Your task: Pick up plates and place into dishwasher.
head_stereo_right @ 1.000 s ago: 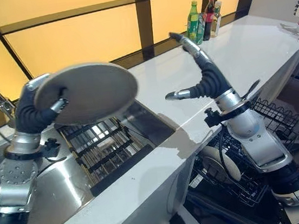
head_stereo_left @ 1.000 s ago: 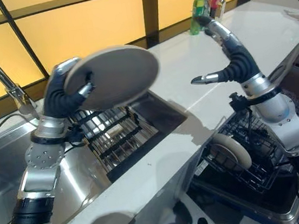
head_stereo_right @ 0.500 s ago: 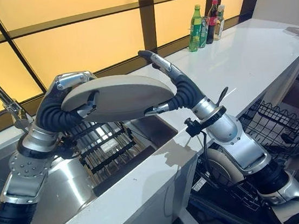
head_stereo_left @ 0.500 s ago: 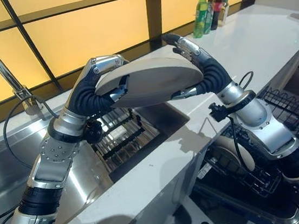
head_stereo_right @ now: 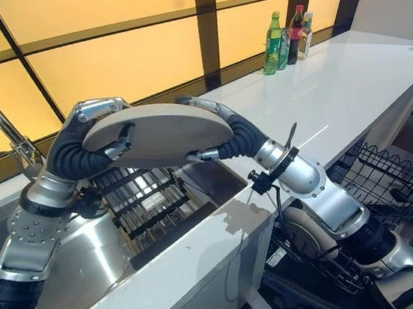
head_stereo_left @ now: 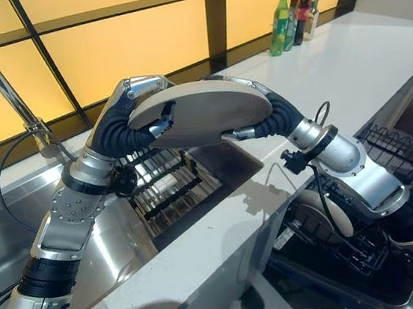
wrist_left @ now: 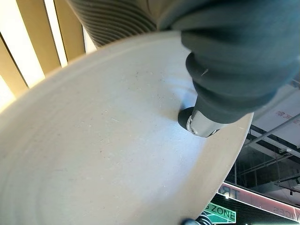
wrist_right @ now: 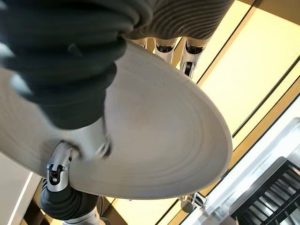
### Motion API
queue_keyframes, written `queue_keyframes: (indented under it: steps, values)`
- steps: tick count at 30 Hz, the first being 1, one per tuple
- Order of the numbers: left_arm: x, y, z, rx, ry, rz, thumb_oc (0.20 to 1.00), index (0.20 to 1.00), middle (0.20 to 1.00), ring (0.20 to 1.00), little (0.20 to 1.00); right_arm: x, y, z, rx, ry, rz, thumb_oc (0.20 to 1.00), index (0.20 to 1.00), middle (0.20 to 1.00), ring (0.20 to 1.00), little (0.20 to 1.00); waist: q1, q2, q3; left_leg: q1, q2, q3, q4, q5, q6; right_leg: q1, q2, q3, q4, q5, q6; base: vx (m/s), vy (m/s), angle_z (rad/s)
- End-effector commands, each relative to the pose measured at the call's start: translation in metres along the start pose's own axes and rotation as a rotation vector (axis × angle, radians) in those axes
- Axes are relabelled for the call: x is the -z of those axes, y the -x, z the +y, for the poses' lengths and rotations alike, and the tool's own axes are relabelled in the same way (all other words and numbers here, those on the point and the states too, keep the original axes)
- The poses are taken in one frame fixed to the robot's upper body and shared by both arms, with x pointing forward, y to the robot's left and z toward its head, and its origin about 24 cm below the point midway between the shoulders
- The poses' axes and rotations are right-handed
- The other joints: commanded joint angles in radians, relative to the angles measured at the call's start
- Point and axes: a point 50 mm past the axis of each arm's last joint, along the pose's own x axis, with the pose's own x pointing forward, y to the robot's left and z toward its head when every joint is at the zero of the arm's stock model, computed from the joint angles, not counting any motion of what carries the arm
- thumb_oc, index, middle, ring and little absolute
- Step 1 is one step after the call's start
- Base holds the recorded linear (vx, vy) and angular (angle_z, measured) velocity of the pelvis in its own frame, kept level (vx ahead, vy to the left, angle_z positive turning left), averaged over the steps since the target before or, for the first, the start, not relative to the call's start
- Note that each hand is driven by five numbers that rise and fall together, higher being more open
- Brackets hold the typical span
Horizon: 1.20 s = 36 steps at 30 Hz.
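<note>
Above the sink rack (head_stereo_left: 167, 193), the left robot hand grips one plate (head_stereo_left: 201, 111) while the right hand is closing on it.

A matt, pale ceramic-looking plate (head_stereo_left: 201, 110) is seen, faintly scratched. The sink (head_stereo_left: 118, 233) is made of brushed shiny metal, the desk (head_stereo_left: 345, 54) of glossy white stone-like material. The bottles (head_stereo_left: 280, 13) look like glossy plastic or glass.
</note>
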Motion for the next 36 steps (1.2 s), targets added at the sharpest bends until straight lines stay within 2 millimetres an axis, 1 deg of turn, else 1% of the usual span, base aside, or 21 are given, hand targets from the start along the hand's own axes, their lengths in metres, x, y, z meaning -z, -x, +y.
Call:
queue_keyframes:
  steps: [1,6,9,11,14,19,20,21,24,27,31,33,36]
  values:
    - [-0.023,-0.024,-0.019,0.051,0.083,-0.184,0.2,0.2,0.2,0.2,0.2,-0.05,-0.027,0.023,-0.153,0.001,-0.266,0.2,0.2,0.2,0.2,0.2,-0.004,-0.024,-0.038,-0.123,-0.034,-0.021,-0.023,0.102,0.055,0.072,-0.025,-0.043,0.047,-0.125,0.007,0.0,0.0,0.0]
    - [-0.021,-0.024,-0.02,0.044,0.092,-0.178,0.2,0.2,0.2,0.2,0.2,-0.05,-0.027,0.02,-0.122,-0.014,-0.273,0.2,0.2,0.2,0.2,0.2,-0.008,-0.025,-0.039,-0.123,-0.034,-0.019,-0.024,0.103,0.056,0.072,-0.025,-0.043,0.046,-0.124,0.005,0.0,0.0,0.0]
    - [-0.021,-0.025,-0.022,0.041,0.094,-0.176,0.2,0.2,0.2,0.2,0.2,-0.051,-0.029,0.016,-0.055,-0.038,-0.284,0.2,0.2,0.2,0.2,0.2,-0.01,-0.025,-0.039,-0.119,-0.032,-0.013,-0.024,0.101,0.056,0.074,-0.025,-0.041,0.045,-0.123,0.005,0.0,0.0,0.0]
    - [-0.02,-0.026,-0.022,0.036,0.092,-0.172,0.2,0.2,0.2,0.2,0.2,-0.051,-0.031,0.017,-0.047,-0.045,-0.29,0.2,0.2,0.2,0.2,0.2,-0.011,-0.023,-0.038,-0.118,-0.032,-0.012,-0.024,0.1,0.056,0.074,-0.025,-0.04,0.044,-0.123,0.005,0.0,0.0,0.0]
    - [-0.016,-0.025,-0.023,0.025,0.099,-0.147,0.2,0.2,0.2,0.2,0.2,-0.049,-0.03,0.021,-0.061,-0.029,-0.286,0.2,0.2,0.2,0.2,0.2,-0.013,-0.019,-0.039,-0.115,-0.031,-0.008,-0.025,0.099,0.056,0.075,-0.026,-0.04,0.042,-0.122,0.005,0.0,0.0,0.0]
    - [-0.005,-0.021,-0.019,-0.027,0.125,-0.053,0.2,0.2,0.2,0.2,0.2,-0.046,-0.027,0.016,-0.019,-0.031,-0.283,0.2,0.2,0.2,0.2,0.2,-0.016,-0.019,-0.04,-0.112,-0.029,-0.002,-0.028,0.1,0.056,0.078,-0.027,-0.042,0.041,-0.122,0.006,0.0,0.0,0.0]
    - [-0.001,-0.02,-0.019,-0.041,0.134,-0.027,0.442,0.442,0.442,0.442,0.442,-0.046,-0.027,0.014,-0.004,-0.024,-0.28,0.2,0.2,0.2,0.2,0.2,-0.015,-0.019,-0.041,-0.111,-0.029,-0.002,-0.029,0.1,0.056,0.079,-0.027,-0.043,0.04,-0.122,0.006,0.0,0.0,0.0]
    - [0.001,-0.019,-0.018,-0.048,0.138,-0.006,1.0,1.0,1.0,1.0,1.0,-0.045,-0.027,0.013,0.005,-0.018,-0.278,0.2,0.2,0.2,0.2,0.2,-0.015,-0.018,-0.041,-0.112,-0.029,-0.002,-0.03,0.101,0.056,0.079,-0.027,-0.044,0.04,-0.122,0.006,0.0,0.0,0.0]
    - [0.009,-0.014,-0.014,-0.117,0.141,0.057,1.0,1.0,1.0,1.0,1.0,-0.041,-0.026,0.009,0.053,0.024,-0.258,0.2,0.2,0.2,0.2,0.2,-0.013,-0.017,-0.04,-0.113,-0.03,-0.004,-0.03,0.102,0.056,0.081,-0.028,-0.047,0.042,-0.124,0.006,0.0,0.0,0.0]
    - [0.02,-0.005,-0.001,-0.248,0.135,0.135,1.0,1.0,1.0,1.0,1.0,-0.035,-0.021,-0.004,0.146,0.092,-0.219,0.2,0.2,0.2,0.2,0.2,-0.012,-0.017,-0.041,-0.112,-0.03,-0.009,-0.03,0.102,0.055,0.082,-0.028,-0.049,0.044,-0.125,0.005,0.0,0.0,0.0]
    - [0.027,0.007,0.014,-0.386,0.079,0.196,1.0,1.0,1.0,1.0,1.0,-0.031,-0.018,-0.02,0.241,0.161,-0.188,0.2,0.2,0.2,0.2,0.2,-0.009,-0.018,-0.041,-0.118,-0.029,-0.017,-0.031,0.11,0.054,0.074,-0.026,-0.047,0.048,-0.121,0.003,0.0,0.0,0.0]
    - [0.029,0.014,0.021,-0.436,0.062,0.211,1.0,1.0,1.0,1.0,1.0,-0.029,-0.015,-0.028,0.275,0.187,-0.175,0.2,0.2,0.2,0.2,0.2,-0.01,-0.019,-0.041,-0.119,-0.027,-0.017,-0.032,0.111,0.052,0.072,-0.025,-0.044,0.048,-0.121,0.003,0.0,0.0,0.0]
    - [0.029,0.025,0.03,-0.49,0.014,0.226,1.0,1.0,1.0,1.0,1.0,-0.02,-0.001,-0.04,0.338,0.259,-0.113,0.2,0.2,0.2,0.2,0.2,-0.016,-0.019,-0.04,-0.12,-0.024,-0.015,-0.032,0.112,0.05,0.072,-0.025,-0.038,0.045,-0.117,0.004,0.03,-0.019,0.0]
